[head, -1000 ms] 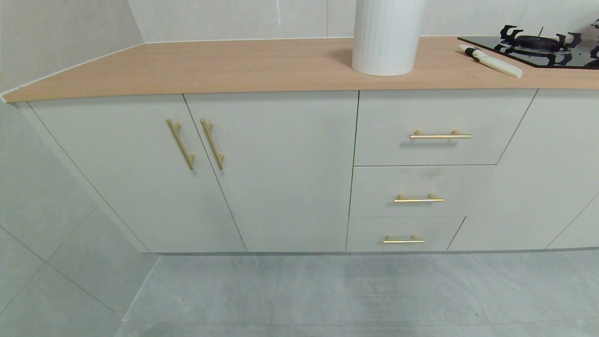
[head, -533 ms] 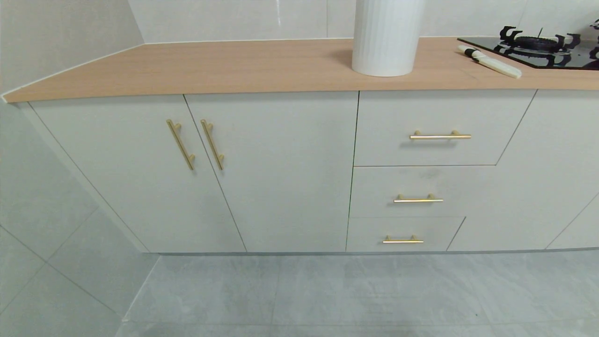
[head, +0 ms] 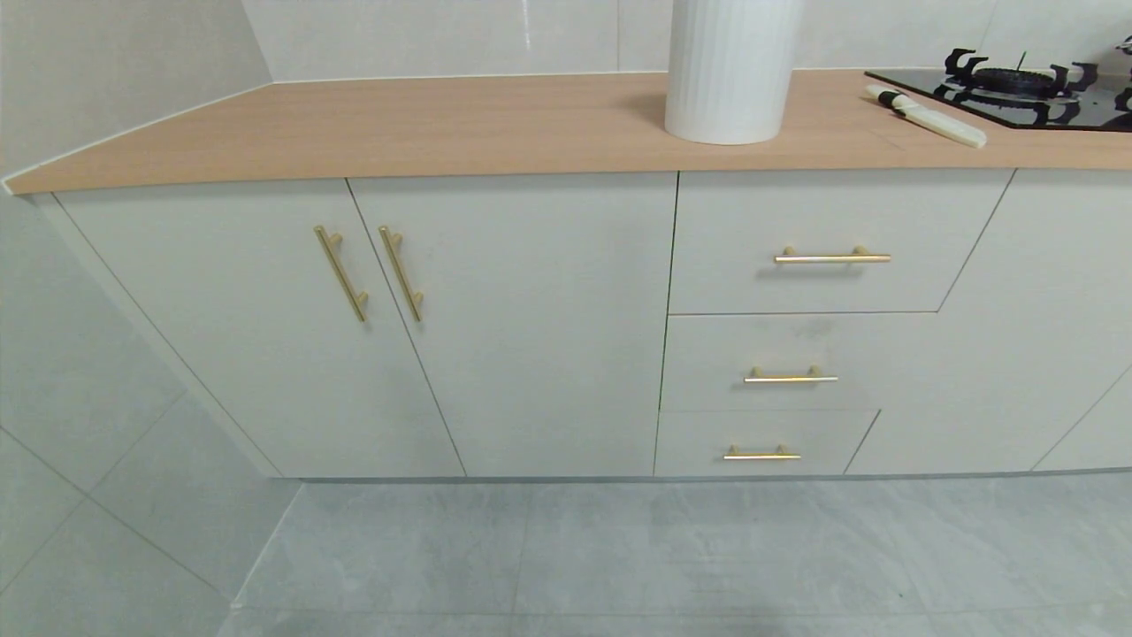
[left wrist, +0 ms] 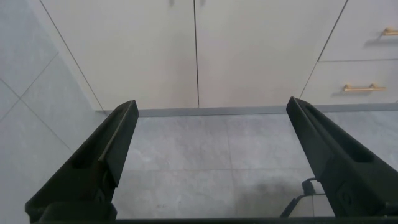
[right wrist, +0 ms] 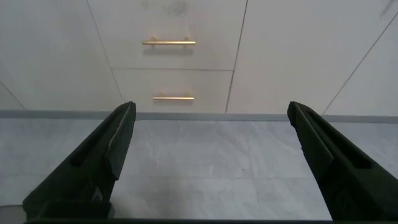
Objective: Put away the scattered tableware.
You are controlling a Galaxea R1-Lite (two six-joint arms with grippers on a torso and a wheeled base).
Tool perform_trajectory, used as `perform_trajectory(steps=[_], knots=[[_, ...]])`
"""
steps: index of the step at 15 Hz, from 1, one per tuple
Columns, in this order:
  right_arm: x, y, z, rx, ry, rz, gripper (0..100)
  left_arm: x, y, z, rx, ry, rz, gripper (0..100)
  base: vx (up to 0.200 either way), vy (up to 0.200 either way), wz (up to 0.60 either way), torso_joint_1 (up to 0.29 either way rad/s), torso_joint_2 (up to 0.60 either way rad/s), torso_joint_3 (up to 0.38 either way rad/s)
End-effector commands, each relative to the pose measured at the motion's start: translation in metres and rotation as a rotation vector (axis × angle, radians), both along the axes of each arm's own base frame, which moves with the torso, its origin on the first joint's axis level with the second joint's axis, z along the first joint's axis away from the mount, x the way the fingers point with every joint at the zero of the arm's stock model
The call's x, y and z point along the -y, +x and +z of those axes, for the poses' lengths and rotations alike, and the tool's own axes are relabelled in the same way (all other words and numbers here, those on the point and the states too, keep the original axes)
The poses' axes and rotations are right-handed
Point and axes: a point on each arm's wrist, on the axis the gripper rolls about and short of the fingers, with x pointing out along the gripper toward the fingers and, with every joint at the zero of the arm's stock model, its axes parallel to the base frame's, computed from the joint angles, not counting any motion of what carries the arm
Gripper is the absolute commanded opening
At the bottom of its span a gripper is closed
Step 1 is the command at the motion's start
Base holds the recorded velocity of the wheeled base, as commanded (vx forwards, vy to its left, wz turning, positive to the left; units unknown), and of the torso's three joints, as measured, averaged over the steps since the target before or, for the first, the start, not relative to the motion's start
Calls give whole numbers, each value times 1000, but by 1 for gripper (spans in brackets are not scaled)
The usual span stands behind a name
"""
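You are facing a run of pale cabinets (head: 531,327) that stands on a grey tiled floor (head: 619,548), with two doors on the left and a stack of three drawers (head: 800,354) to their right, all closed. A wooden countertop (head: 398,124) lies along the top. At its far side, above the drawers, stands a tall white ribbed container (head: 730,80). A black hob (head: 1017,93) sits at the far right.

Your left gripper (left wrist: 211,107) hangs low over the floor in front of the doors, its two fingers spread wide with nothing between them. Your right gripper (right wrist: 211,109) is likewise spread and holds nothing, low over the floor before the lower drawers.

The tableware you can see is a cream knife (head: 926,115) with a dark band. It lies flat on the countertop, just beside the hob's near left corner and to the right of the container, apart from it. Each door and drawer has a slim brass handle (head: 832,257).
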Motion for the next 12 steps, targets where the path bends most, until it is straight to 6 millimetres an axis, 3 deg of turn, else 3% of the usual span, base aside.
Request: perform_trajectory(steps=[1, 12], knots=[[0, 1, -2, -11, 18, 3, 100, 0, 0, 0, -1, 0, 0, 100, 0, 0, 0, 0, 0, 0], [0, 1, -2, -12, 21, 2, 100, 0, 0, 0, 0, 2, 0, 100, 0, 0, 0, 0, 0, 0]])
